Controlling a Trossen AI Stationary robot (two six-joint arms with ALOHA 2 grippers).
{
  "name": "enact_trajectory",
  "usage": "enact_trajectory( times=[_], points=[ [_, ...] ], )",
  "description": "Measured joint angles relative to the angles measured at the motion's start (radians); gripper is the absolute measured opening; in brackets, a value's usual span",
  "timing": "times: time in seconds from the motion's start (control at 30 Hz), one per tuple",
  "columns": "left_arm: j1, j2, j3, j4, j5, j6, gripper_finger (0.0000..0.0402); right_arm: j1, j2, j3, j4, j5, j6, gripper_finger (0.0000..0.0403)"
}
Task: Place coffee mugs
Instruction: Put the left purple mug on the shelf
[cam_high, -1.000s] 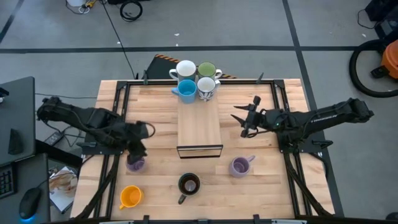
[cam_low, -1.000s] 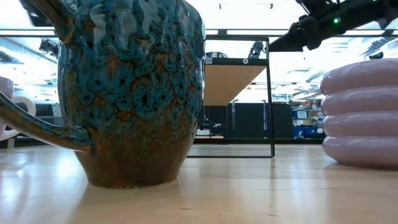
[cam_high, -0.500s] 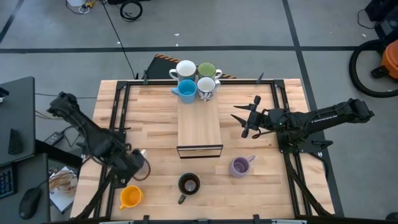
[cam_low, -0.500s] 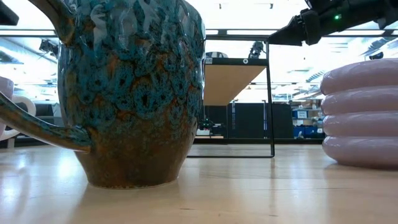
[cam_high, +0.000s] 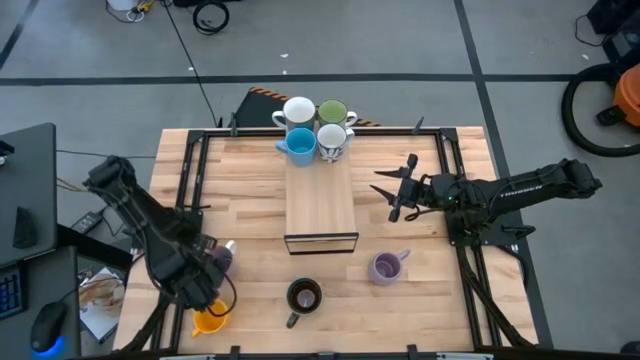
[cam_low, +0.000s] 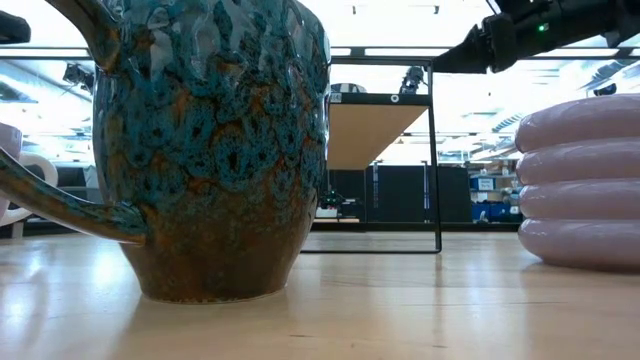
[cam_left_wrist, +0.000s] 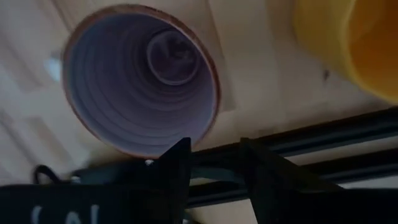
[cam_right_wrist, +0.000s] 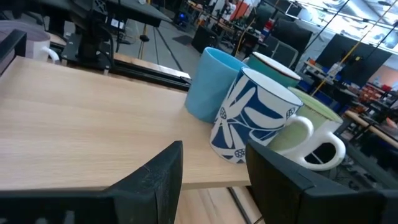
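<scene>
Orange shows first at the left: the orange mug (cam_high: 208, 321) stands near the front left corner of the wooden counter (cam_high: 250, 190), partly under the left gripper (cam_high: 212, 268). That gripper hangs just above and behind it, with a lilac mug (cam_left_wrist: 142, 93) seen close in the left wrist view, mouth toward the camera, beside the orange one. One finger (cam_left_wrist: 171, 163) lies across the mug's rim, but whether the fingers pinch the rim I cannot tell.

Next to the right, the dark brown-black mug (cam_high: 303, 297) sits at the front middle of the counter, its handle pointing to the front edge; in the low view its glaze is mottled blue over brown. Behind it the long light wooden board (cam_high: 320, 195) runs toward the far edge, on a dark wire frame. At the board's far end four mugs cluster, touching or nearly so: the white mug (cam_high: 297, 111), the green mug (cam_high: 333, 111), the light blue mug (cam_high: 301, 146) and the patterned white mug (cam_high: 333, 141).

Right of the board's near end stands the second lilac mug (cam_high: 385, 267), handle to the right. The right gripper (cam_high: 400, 190) hovers right of the board, well apart from that mug, its fingers spread and holding nothing.
</scene>
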Motion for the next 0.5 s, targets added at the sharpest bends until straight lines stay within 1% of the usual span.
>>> enact_trajectory(
  times=[0.1, 0.3, 0.5],
  points=[
    [-0.008, 0.021, 0.000, -0.003, -0.037, 0.068, 0.0143, 0.000, 0.000, 0.000, -0.003, -0.003, 0.010, 0.0181],
    [-0.015, 0.051, 0.000, -0.007, -0.091, 0.149, 0.0143, 0.000, 0.000, 0.000, -0.019, -0.010, 0.029, 0.0181],
    [-0.055, 0.058, 0.000, -0.024, -0.093, 0.183, 0.0143, 0.000, 0.000, 0.000, -0.023, -0.054, 0.042, 0.0181]
  ],
)
